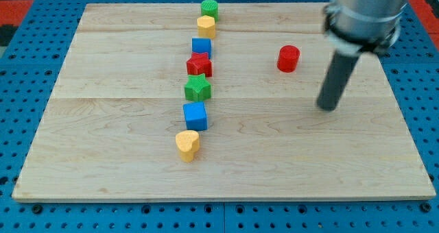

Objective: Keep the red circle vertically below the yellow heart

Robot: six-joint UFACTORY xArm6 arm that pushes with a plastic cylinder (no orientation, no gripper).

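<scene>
The red circle (289, 58) is a short red cylinder at the view's upper right of the wooden board. The yellow heart (187, 144) lies lower, left of centre, at the bottom end of a column of blocks. The red circle is up and to the right of the heart, far from it. My tip (328, 107) is the lower end of the dark rod. It stands to the right of and below the red circle, apart from it, touching no block.
A column of blocks runs up from the heart: a blue cube (195, 115), a green star (197, 88), a red star (199, 65), a blue block (202, 46), a yellow block (206, 25), a green block (209, 8). The wooden board (103, 157) lies on a blue pegboard.
</scene>
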